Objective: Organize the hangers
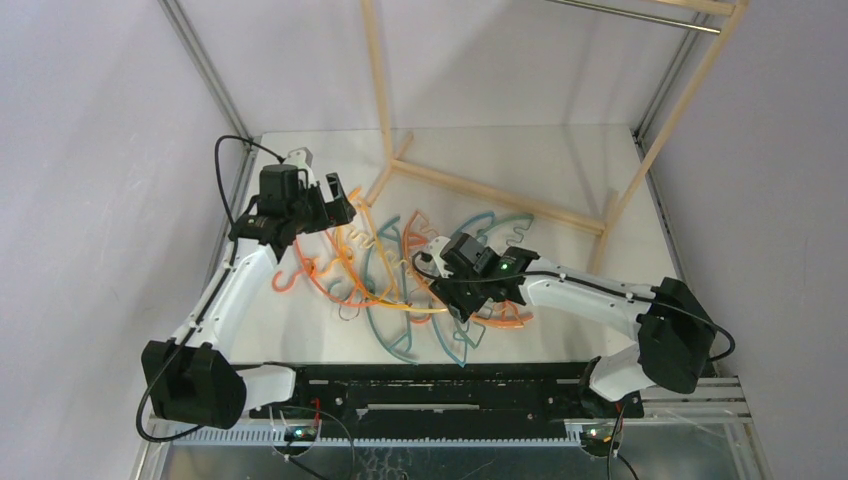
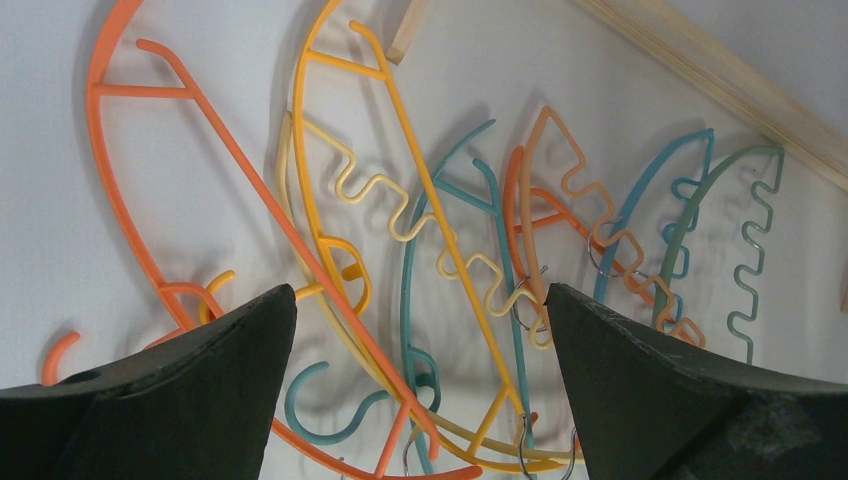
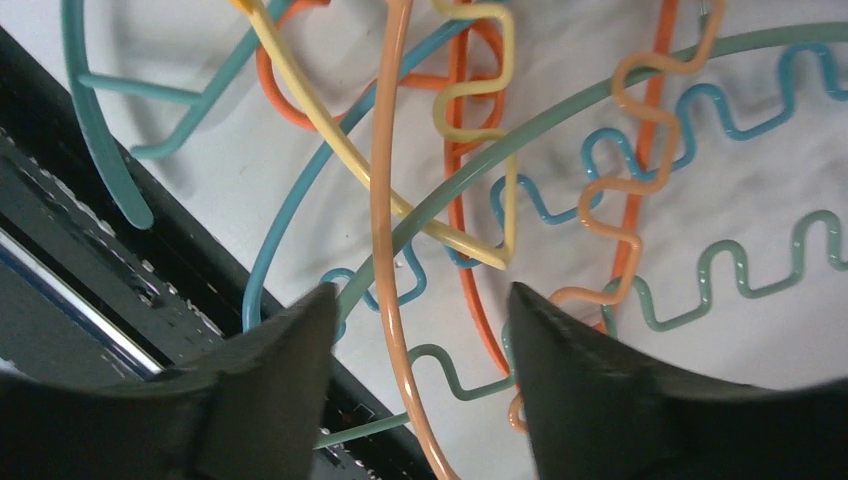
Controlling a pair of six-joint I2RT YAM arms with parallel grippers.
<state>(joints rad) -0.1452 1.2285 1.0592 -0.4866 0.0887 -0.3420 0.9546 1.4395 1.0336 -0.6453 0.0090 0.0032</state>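
Note:
Several thin hangers [image 1: 415,275] in orange, yellow and teal lie tangled in a pile on the white table. My left gripper [image 1: 338,205] is open above the pile's left end. In the left wrist view it [image 2: 417,300] is empty, with an orange hanger [image 2: 115,190], a yellow hanger [image 2: 400,110] and a teal hanger [image 2: 405,300] on the table below. My right gripper [image 1: 458,298] is open low over the pile's near right part. In the right wrist view it [image 3: 420,295] straddles a pale orange hanger arm [image 3: 381,200], with no visible grip; a green arm [image 3: 560,110] crosses there.
The pale wooden rack frame [image 1: 500,195] stands at the back, its base bar right behind the pile; it also shows in the left wrist view [image 2: 720,70]. The metal rod [image 1: 640,15] is high at the back right. The black base rail [image 3: 90,240] lies close to the right gripper.

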